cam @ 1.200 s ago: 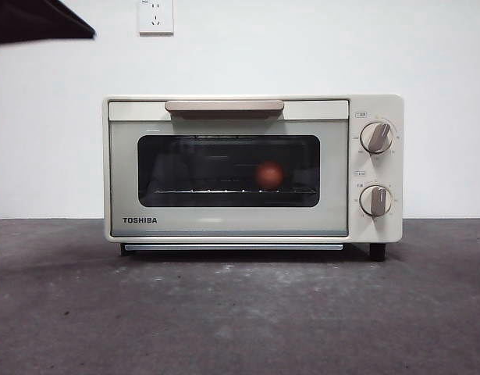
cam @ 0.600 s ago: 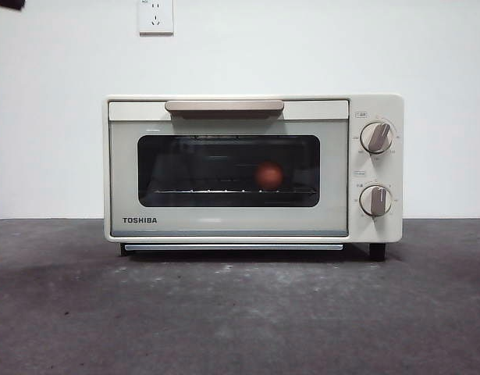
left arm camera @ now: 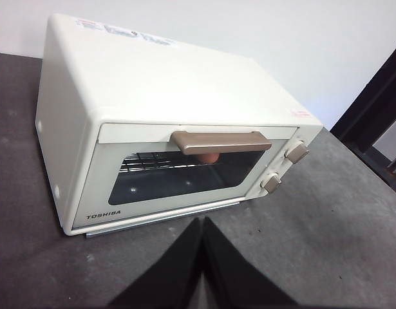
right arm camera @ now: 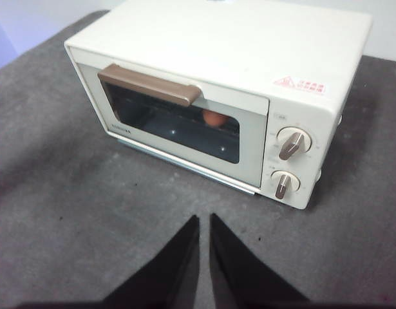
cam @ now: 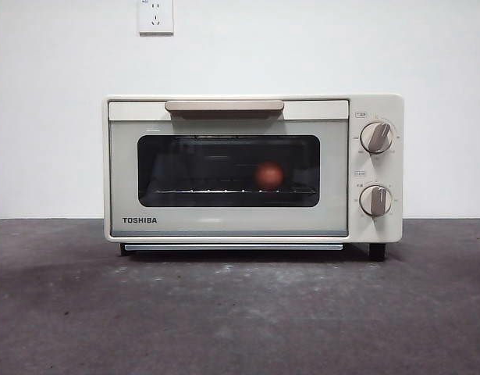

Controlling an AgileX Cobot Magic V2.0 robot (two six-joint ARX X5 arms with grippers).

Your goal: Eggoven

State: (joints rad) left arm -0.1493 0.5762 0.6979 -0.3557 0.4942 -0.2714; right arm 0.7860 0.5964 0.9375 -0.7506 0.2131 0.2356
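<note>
The cream TOSHIBA toaster oven [cam: 232, 223] stands on the dark table with its door shut. The reddish-brown egg [cam: 268, 175] lies on the wire rack inside, behind the dark glass. It also shows through the window in the left wrist view [left arm camera: 208, 158] and in the right wrist view [right arm camera: 213, 118]. My left gripper [left arm camera: 202, 225] is shut and empty, held above the table in front of the oven [left arm camera: 152, 84]. My right gripper [right arm camera: 203, 222] is shut and empty, also above the table in front of the oven [right arm camera: 249, 51]. Neither gripper shows in the front view.
The oven has a beige handle [cam: 224, 105] and two knobs [cam: 376, 137] [cam: 375, 201] on its right side. A wall socket [cam: 155, 16] sits above on the white wall. A dark frame [left arm camera: 378, 109] stands beside the table in the left wrist view.
A black arm tip at the front view's top left corner has drawn back out of view. The oven and egg have not moved.
</note>
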